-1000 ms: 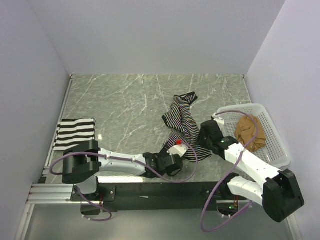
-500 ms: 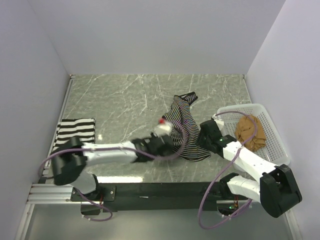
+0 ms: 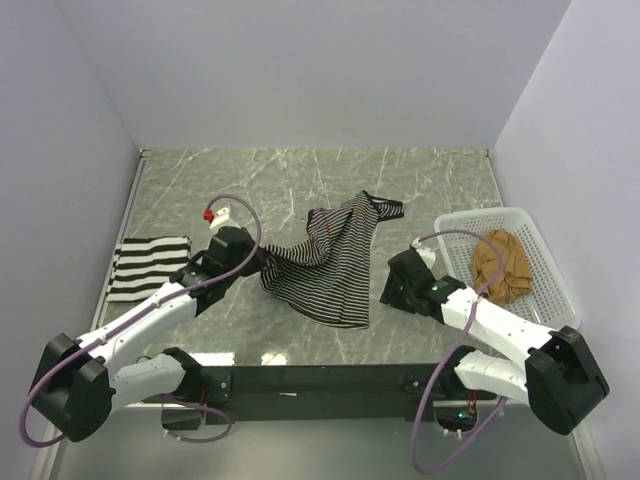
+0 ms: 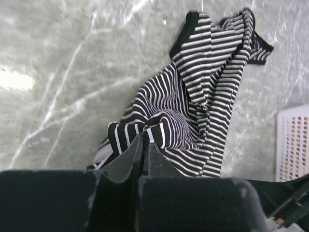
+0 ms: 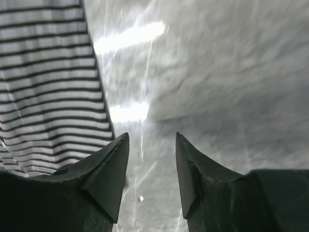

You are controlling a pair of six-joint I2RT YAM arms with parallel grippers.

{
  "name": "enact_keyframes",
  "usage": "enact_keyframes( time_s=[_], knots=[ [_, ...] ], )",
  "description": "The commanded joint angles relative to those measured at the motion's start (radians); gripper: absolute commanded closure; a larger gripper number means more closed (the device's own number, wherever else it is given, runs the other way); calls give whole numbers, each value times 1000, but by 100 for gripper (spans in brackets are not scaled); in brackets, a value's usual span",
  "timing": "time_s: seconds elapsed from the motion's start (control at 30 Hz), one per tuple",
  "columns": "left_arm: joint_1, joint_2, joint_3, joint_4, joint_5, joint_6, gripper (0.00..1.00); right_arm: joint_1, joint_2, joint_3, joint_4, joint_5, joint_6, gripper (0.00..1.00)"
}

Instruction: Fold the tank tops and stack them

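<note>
The left gripper (image 4: 142, 145) is clamped tight on a bunched hem corner of the thin-striped top (image 3: 335, 265). From that pinch the top is spread rightward on the table (image 3: 250, 190), its long axis slanted from near hem to far-right straps. The right gripper (image 5: 152, 140) is held with jaws parted and empty, the top's edge just left of it. The bold-striped top (image 3: 150, 265) is laid folded left of the left gripper. The tan top (image 3: 500, 265) is heaped in the basket (image 3: 560, 290) right of the right gripper.
</note>
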Motion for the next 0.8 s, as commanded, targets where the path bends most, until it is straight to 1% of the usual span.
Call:
enact_keyframes(
  time_s=[0.0, 0.07, 0.1, 0.2, 0.33, 0.47, 0.57, 0.63, 0.7, 0.73, 0.77],
  knots=[
    [31, -26, -16, 68, 108, -43, 99, 82, -37, -45, -27, -14, 77, 50],
    [40, -35, -29, 72, 122, -41, 99, 130, -45, -52, -25, -16, 129, 50],
    [51, -36, -34, 75, 127, -41, 99, 189, -42, -48, -27, -11, 146, 50],
    [68, -35, -49, 95, 156, -43, 99, 277, 1, -35, -27, 27, 212, 50],
    [71, -39, -65, 101, 174, -39, 99, 334, 68, -35, 7, 38, 267, 50],
    [76, -56, -62, 83, 173, -26, 99, 366, 125, -19, -7, 64, 287, 51],
    [80, -70, -55, 69, 171, -15, 99, 383, 156, -12, -7, 75, 292, 58],
    [80, -72, -48, 62, 176, -12, 99, 392, 180, -6, -14, 84, 300, 83],
    [83, -70, -39, 59, 195, 0, 99, 406, 194, -1, -37, 96, 304, 97],
    [85, -69, -34, 55, 203, 3, 99, 406, 197, 2, -48, 105, 301, 100],
    [89, -67, -28, 46, 220, 16, 99, 409, 188, 8, -69, 121, 301, 100]
  ],
)
